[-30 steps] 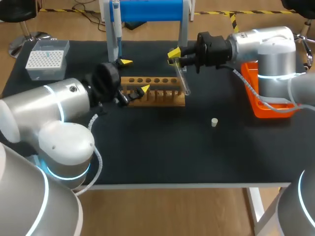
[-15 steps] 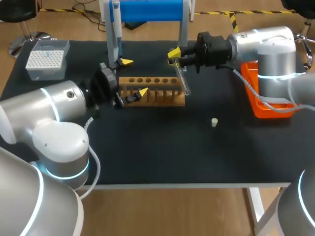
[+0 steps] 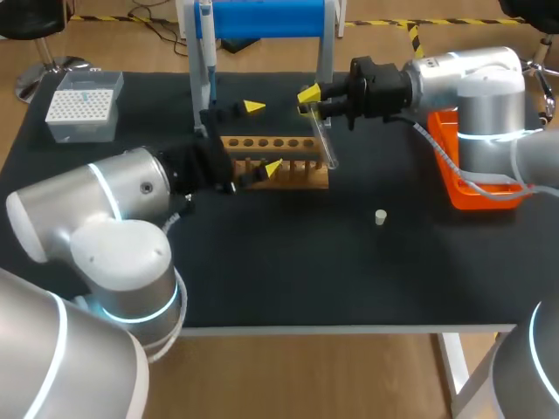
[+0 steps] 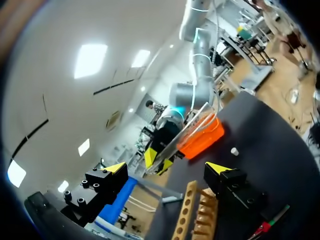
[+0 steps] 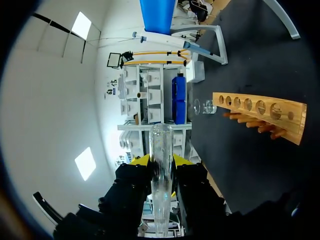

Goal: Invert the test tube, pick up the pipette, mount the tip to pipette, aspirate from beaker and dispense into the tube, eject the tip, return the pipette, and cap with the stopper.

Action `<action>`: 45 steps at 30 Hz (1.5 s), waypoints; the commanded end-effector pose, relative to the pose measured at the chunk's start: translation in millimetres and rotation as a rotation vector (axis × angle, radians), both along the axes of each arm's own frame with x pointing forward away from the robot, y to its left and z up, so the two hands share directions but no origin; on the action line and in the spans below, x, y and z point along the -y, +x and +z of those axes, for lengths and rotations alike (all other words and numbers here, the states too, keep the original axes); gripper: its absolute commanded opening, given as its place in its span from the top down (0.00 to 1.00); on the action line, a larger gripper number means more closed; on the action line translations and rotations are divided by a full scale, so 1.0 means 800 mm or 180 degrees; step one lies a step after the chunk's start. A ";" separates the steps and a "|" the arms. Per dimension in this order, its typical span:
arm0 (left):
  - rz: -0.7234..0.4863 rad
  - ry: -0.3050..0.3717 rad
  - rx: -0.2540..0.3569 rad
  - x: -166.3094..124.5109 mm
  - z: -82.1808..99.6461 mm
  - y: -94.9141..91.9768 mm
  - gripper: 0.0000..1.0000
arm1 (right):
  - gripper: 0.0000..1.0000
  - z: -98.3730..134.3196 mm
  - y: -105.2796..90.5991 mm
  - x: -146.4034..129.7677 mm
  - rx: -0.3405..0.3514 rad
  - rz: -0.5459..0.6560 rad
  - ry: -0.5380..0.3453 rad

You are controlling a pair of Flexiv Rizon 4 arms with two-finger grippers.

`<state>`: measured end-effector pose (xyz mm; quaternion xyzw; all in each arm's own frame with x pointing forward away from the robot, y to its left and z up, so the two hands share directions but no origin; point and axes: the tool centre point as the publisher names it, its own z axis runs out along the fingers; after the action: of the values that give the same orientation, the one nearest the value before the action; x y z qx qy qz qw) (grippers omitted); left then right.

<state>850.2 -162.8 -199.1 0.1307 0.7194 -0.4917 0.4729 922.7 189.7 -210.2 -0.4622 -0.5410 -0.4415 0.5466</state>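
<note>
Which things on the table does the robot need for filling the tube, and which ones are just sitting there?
For the job:
test tube, pipette, box of tips, beaker, stopper.

Just sitting there, not named in the job:
wooden rack, blue stand, orange tray.

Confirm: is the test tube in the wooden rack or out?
Out. The right gripper is shut on the test tube; the right wrist view shows it apart from the rack, its visible holes empty.
</note>
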 end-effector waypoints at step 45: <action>-0.1382 0.0793 0.1978 0.086 -0.001 -0.050 0.00 | 1.00 0.001 -0.001 0.001 0.0004 -0.0001 -0.0010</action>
<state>809.7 -219.5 -191.5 0.4965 0.5491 -0.4402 0.5082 922.6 189.8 -210.2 -0.4622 -0.5410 -0.4416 0.5465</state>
